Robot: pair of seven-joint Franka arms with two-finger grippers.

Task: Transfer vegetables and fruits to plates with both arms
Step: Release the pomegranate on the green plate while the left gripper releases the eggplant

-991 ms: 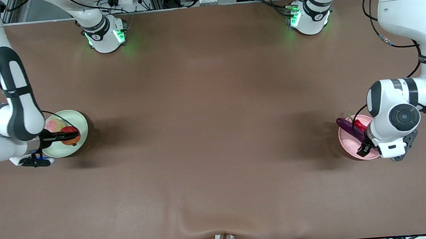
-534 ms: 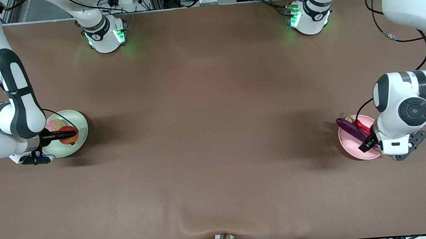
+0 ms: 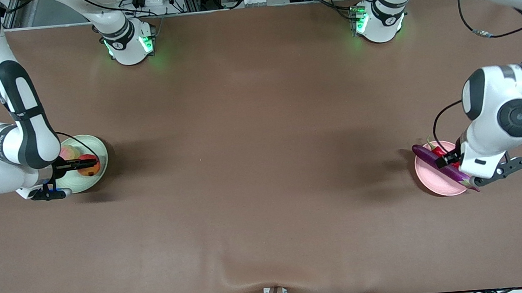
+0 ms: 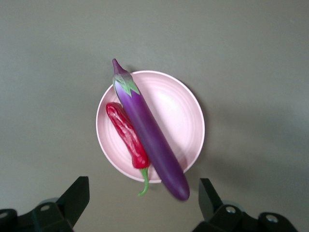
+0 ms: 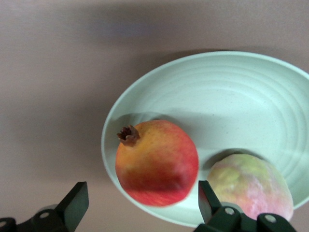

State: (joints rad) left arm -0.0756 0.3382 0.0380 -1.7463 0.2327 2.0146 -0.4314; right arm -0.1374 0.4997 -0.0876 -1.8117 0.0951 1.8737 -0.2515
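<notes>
The pale green plate (image 3: 99, 149) lies at the right arm's end of the table. It holds the red-orange pomegranate-like fruit (image 3: 93, 171) and the pink-and-green peach (image 3: 68, 152). My right gripper (image 3: 78, 166) hangs open and empty over them. In the right wrist view the fruit (image 5: 157, 162) and peach (image 5: 251, 186) rest on the plate (image 5: 217, 92), beneath my open gripper (image 5: 140, 200). The pale pink plate (image 3: 433, 180) at the left arm's end holds the purple eggplant (image 3: 427, 156) and red chili (image 3: 437, 151). My left gripper (image 3: 446, 160) is open and empty above them. The left wrist view shows the eggplant (image 4: 149, 130), chili (image 4: 128, 135) and plate (image 4: 186, 116) below the gripper (image 4: 143, 198).
The brown table cloth (image 3: 262, 165) stretches between the two plates. The two arm bases (image 3: 129, 40) (image 3: 379, 18) stand at the edge farthest from the front camera. The eggplant's ends overhang the pink plate's rim.
My left gripper has lifted away from the eggplant's end, which stays on the pink plate. My right gripper has stayed at about the same height over the pomegranate-like fruit. The fruits and vegetables have not moved.
</notes>
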